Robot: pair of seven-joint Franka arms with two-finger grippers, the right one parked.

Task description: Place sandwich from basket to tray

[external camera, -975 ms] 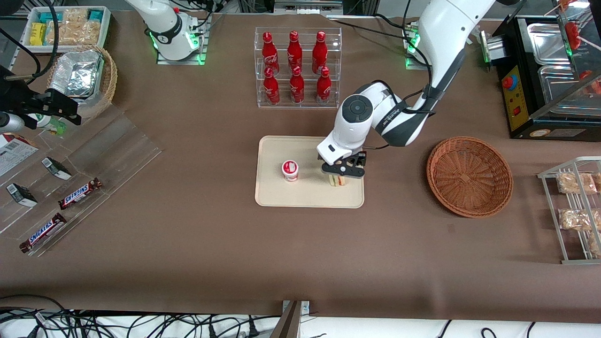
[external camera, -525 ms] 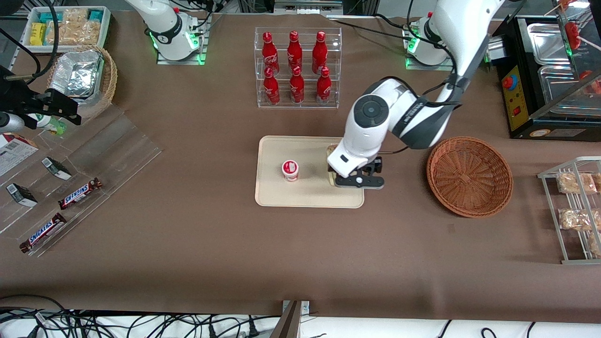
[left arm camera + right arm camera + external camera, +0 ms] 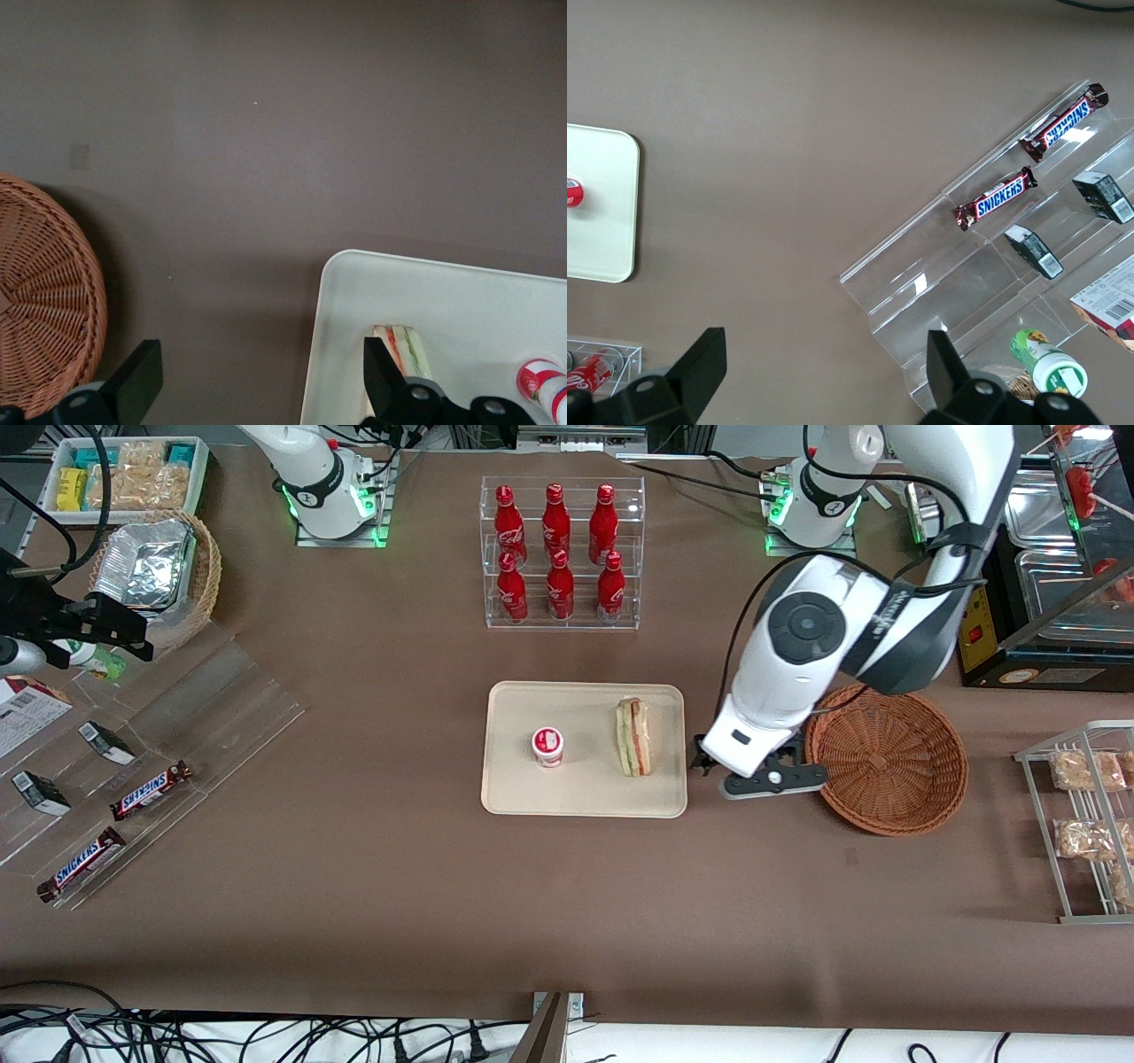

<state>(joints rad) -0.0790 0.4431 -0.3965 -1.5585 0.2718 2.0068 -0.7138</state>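
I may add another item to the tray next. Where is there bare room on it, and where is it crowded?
On the tray, bare patches are the strip nearest the front camera, and the end toward the parked arm beside the red-lidded cup. Between cup and sandwich is tighter. The gripper, open, hangs between tray and basket.
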